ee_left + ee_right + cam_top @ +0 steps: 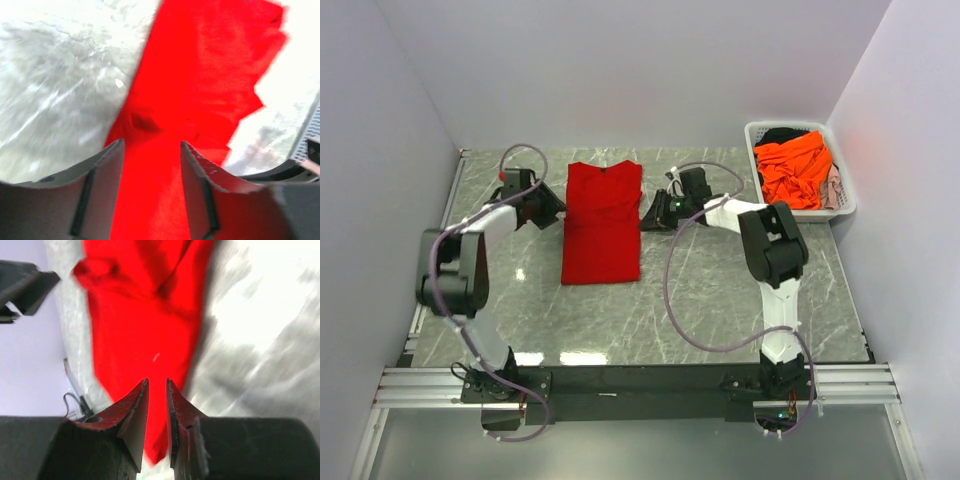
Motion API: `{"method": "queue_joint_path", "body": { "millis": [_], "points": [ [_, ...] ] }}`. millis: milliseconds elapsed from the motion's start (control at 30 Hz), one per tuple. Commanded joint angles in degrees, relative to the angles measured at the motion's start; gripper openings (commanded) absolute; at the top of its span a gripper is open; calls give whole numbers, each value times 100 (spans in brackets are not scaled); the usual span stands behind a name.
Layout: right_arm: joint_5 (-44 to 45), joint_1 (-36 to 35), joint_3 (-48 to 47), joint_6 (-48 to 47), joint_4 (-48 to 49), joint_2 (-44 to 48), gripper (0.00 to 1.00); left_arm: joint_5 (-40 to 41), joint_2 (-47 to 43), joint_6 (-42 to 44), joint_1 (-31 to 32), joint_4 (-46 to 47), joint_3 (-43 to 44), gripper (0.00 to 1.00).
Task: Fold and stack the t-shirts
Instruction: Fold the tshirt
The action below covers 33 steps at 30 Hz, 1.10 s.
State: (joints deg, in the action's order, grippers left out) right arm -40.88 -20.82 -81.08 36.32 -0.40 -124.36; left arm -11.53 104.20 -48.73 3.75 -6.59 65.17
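A bright red t-shirt [602,222] lies on the marbled table, folded into a long narrow strip with its collar at the far end. My left gripper [558,210] is at the strip's left edge. Its jaws [152,141] are half open with the red cloth [200,75] lying under them. My right gripper [648,215] is at the strip's right edge. Its jaws [157,380] stand a narrow gap apart over the red cloth [135,330], pinching nothing that I can see. An orange t-shirt [795,170] lies in the basket with a dark one [785,133] and a pale one [832,190].
The white slotted basket [750,128] stands at the back right corner of the table. Pale walls close in the left, back and right sides. The arms' bases are on a black rail [640,380] at the near edge.
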Motion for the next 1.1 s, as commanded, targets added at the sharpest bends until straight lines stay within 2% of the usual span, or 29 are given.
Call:
{"method": "queue_joint_path", "body": {
  "millis": [0, 100, 200, 367, 400, 467, 500, 600, 733, 933, 1067],
  "points": [
    [-60, -150, 434, 42, 418, 1043, 28, 537, -1267, 162, 64, -237, -415, 55],
    [-174, -414, 917, 112, 654, 1334, 29, 897, -2032, 74, 274, -360, -1003, 58],
    [-244, -739, 1296, 148, 848, 1388, 31, 899, -2544, 13, 652, -291, -1601, 58],
    [-464, -1134, 1656, 270, 1173, 1002, 32, 802, -2476, -171, 1163, -150, -2297, 52],
    [-464, -1135, 1718, 401, 1374, 914, 32, 740, -2344, -207, 1163, -80, -2524, 46],
    [-430, -1126, 1894, 516, 1525, 668, 32, 748, -2186, -303, 1154, 87, -2666, 42],
    [-377, -1083, 1920, 543, 1482, 502, 32, 775, -1994, -339, 1146, 79, -2737, 38],
    [-53, -916, 1920, 482, 949, 229, 32, 714, -1659, -435, 1146, -96, -2772, 34],
    [28, -713, 2367, 561, 806, 306, 32, 512, -1534, -514, 1146, -439, -2974, 29],
    [361, -678, 2851, 218, 67, 851, 32, 81, -2386, -760, 1207, -589, -3975, 30],
    [537, -678, 2966, -54, -521, 1316, 32, -130, -3464, -989, 1444, -782, -4319, 35]
  ]
}}
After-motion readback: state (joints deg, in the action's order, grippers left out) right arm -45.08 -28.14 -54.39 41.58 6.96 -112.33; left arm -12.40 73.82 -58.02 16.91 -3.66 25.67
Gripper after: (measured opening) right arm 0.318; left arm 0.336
